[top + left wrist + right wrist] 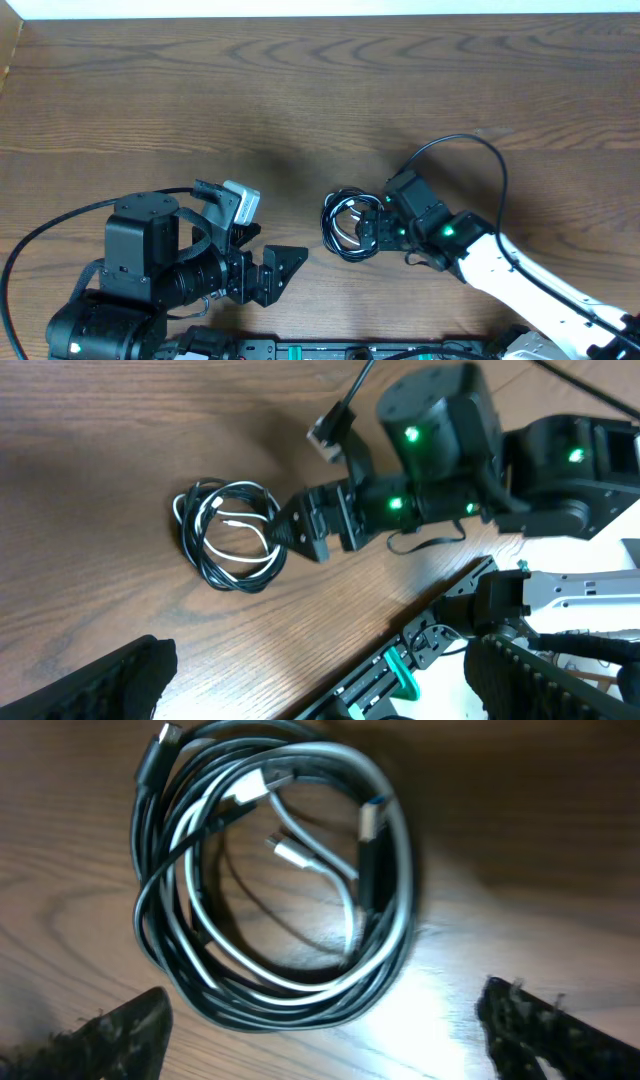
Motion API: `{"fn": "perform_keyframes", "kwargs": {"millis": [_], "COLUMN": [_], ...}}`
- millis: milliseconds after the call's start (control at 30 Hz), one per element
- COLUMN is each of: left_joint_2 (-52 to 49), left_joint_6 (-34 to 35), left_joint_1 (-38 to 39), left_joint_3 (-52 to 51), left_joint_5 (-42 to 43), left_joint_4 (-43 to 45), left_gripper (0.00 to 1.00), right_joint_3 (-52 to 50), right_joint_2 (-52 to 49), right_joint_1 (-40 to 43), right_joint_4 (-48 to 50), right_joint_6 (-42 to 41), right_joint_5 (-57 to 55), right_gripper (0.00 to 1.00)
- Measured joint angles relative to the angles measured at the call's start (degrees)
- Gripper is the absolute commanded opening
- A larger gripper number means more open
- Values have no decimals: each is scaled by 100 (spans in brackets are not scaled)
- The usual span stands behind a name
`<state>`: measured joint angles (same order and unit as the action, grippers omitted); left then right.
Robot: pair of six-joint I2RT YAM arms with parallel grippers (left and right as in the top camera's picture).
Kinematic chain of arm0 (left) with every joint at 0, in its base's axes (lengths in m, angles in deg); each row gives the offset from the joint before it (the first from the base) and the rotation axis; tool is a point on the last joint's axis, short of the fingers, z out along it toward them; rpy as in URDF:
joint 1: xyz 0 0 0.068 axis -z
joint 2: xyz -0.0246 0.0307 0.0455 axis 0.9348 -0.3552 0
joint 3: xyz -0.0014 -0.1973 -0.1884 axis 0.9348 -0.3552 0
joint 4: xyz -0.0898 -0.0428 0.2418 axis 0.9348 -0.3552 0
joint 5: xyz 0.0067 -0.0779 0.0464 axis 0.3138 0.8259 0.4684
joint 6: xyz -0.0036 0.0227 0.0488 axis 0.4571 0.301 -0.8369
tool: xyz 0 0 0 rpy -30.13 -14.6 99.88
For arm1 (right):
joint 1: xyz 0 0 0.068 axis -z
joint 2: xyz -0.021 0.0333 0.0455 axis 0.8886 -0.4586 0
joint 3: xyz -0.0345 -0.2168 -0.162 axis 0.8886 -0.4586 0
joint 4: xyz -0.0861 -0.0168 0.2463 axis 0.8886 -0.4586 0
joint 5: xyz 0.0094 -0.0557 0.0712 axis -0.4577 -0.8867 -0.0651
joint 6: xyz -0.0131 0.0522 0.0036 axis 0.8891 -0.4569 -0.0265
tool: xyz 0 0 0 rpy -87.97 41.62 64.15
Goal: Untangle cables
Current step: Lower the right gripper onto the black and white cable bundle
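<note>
Approach to tangled cables | right gripper wide at coil edge | left gripper wide, idle | next: pinch one strand

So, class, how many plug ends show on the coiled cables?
4: black plug top left, white plug upper middle, small white plug inside, silver plug right; others may be hidden.
</note>
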<state>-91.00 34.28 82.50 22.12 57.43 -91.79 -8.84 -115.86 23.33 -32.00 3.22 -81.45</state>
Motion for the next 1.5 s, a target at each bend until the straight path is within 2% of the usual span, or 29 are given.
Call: {"fn": "perform_keyframes", "kwargs": {"millis": [133, 367, 700, 800, 933, 1033, 1133, 1267, 1400, 1500], "left_joint_2": [0, 0, -2, 0, 0, 0, 0, 0, 0, 0], "left_joint_6": [-13, -20, -33, -26, -28, -31, -33, -31, -42, -33], "left_joint_1": [0, 0, 0, 0, 0, 0, 0, 0, 0, 0], "left_joint_3": [0, 0, -35, -37, -37, -37, -37, -37, -39, -39], "left_joint_5": [0, -11, -765, -866, -927, -938, -946, -955, -960, -957], "left_joint_4": [-46, -286, -605, -608, -621, -621, -627, -654, -699, -758], "left_gripper": [100, 82, 80, 73, 68, 66, 65, 62, 46, 30], "right_joint_3": [-24, -24, -24, -24, -24, -24, -24, -24, -24, -24], "right_joint_2": [-50, -184, -960, -1102, -1202, -1259, -1263, -1263, -1263, -1226], "right_joint_1": [-240, -579, -704, -704, -704, -704, -704, -704, -704, -704], "right_joint_4": [291, 339, 669, 796, 925, 977, 999, 1058, 1067, 1067], "right_joint_6": [-243, -407, -535, -590, -739, -813, -848, -920, -918, -916], "right_joint_5": [-2, -264, -686, -704, -732, -752, -769, -789, -776, -769], "right_gripper": [86, 85, 84, 76, 56, 33, 1, 1, 1, 1]}}
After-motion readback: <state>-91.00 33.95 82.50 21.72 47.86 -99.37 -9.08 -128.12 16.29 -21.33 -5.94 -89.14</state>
